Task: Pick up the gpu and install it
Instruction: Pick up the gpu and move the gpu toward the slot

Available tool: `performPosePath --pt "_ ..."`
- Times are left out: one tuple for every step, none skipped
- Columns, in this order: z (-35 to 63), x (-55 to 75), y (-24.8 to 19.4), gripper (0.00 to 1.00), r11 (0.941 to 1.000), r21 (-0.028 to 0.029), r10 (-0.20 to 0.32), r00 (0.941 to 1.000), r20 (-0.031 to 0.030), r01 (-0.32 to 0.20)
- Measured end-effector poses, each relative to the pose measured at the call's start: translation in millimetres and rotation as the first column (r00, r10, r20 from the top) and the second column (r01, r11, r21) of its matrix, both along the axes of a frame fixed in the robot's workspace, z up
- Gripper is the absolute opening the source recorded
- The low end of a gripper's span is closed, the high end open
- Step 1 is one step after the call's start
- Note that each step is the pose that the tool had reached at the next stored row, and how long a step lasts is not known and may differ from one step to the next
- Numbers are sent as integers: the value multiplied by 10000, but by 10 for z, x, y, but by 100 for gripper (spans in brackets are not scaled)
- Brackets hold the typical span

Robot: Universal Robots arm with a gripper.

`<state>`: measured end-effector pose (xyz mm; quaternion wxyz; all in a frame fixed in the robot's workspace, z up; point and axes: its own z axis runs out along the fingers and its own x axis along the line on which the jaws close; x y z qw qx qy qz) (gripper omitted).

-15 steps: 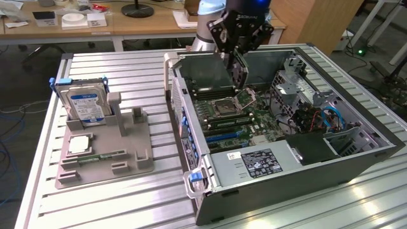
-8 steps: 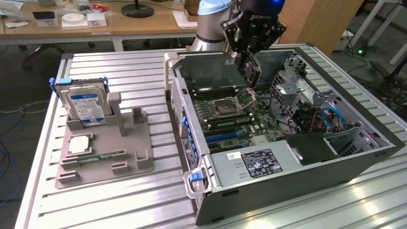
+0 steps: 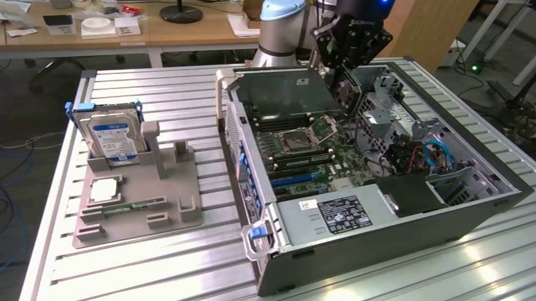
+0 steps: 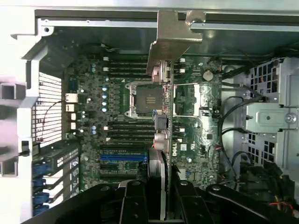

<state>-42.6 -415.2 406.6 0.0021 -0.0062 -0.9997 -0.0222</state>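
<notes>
The gripper [image 3: 342,63] was seen in the exterior view above the far end of the open computer case [image 3: 385,254], which lay on its side on the slatted metal table [image 3: 142,269]. The jaws were narrowed to a small gap and clamped on the gpu [image 3: 347,94], which hung below them as a thin dark card, held off the board and tilted over the interior of the case. In the wrist view the gripper [image 4: 159,191] was shown with a black finger [image 4: 135,198] on either face of the gpu [image 4: 160,163], which was viewed edge-on. Its pale metal bracket [image 4: 174,35] was carried at the end away from the fingers, near the wall of the case. The card was seen lined up over the motherboard [image 4: 117,140], just beside the empty processor socket [image 4: 142,98]; whether it touched the board could not be told. In the exterior view the motherboard [image 3: 310,157] and the socket [image 3: 295,139] were exposed, and a labelled power supply [image 3: 339,216] was mounted at the near end of the case. To the exterior view's left, well apart from the case, a grey holder [image 3: 142,182] was set on the table, with a hard drive [image 3: 113,138] stood upright in it and a narrow green memory stick [image 3: 130,205] laid flat on it.
</notes>
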Motion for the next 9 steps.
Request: performPosePath --pt "0 37 0 27 10000 1 4 10000 -2 -4" --pt "-1 77 0 27 10000 1 8 10000 -5 -8" --pt "-1 114 0 27 10000 0 13 10000 -6 -13" --pt "-1 147 0 27 10000 0 18 10000 -7 -18" --pt "-2 178 0 27 10000 0 21 10000 -8 -21" --pt "-2 205 0 27 10000 1 25 10000 -8 -25" --pt "-2 213 0 27 10000 1 27 10000 -8 -27" --pt "-2 213 0 27 10000 1 27 10000 -8 -27" --pt "-3 213 0 27 10000 1 27 10000 -8 -27"
